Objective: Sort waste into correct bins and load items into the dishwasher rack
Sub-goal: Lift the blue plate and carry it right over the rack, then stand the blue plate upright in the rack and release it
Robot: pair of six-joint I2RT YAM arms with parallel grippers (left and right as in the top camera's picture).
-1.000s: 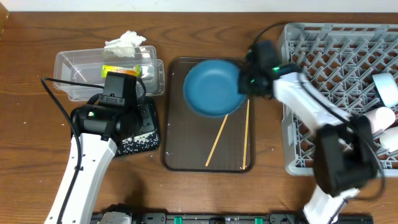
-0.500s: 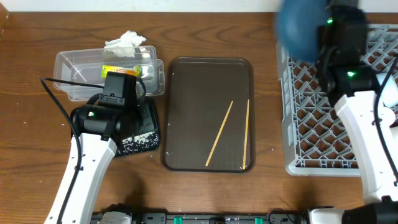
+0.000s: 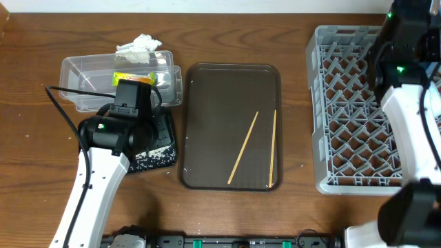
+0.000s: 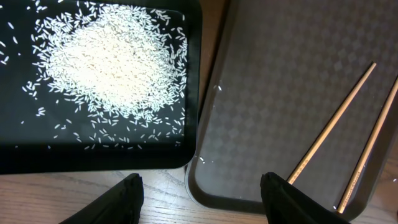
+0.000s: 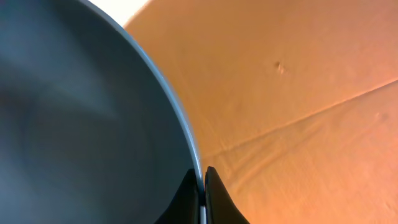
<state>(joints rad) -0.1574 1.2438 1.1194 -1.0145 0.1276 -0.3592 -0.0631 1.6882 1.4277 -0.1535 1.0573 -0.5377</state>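
Left arm angled up from the near-left edge of the counter (image 3: 227, 41), wrist over the black tray (image 4: 93, 155). Left end effector (image 4: 202, 199) released, fingers apart, grasping nothing.

Right arm stretched along the rack (image 3: 318, 138) to the far right corner. Right end effector (image 5: 202, 186) clenched on the rim of one dark blue plate (image 5: 81, 124), seen only from the right wrist.

Two chopsticks on the brown serving tray (image 3: 207, 103), apart. Left chopstick (image 3: 243, 147) slanted near-left to far-right. Right chopstick (image 3: 273, 148) almost straight near to far.

One rice heap (image 4: 112, 62) in the black tray. One wrapper (image 3: 131, 77) in the clear tub (image 3: 76, 76). One tissue (image 3: 138, 47) at the tub's far edge.
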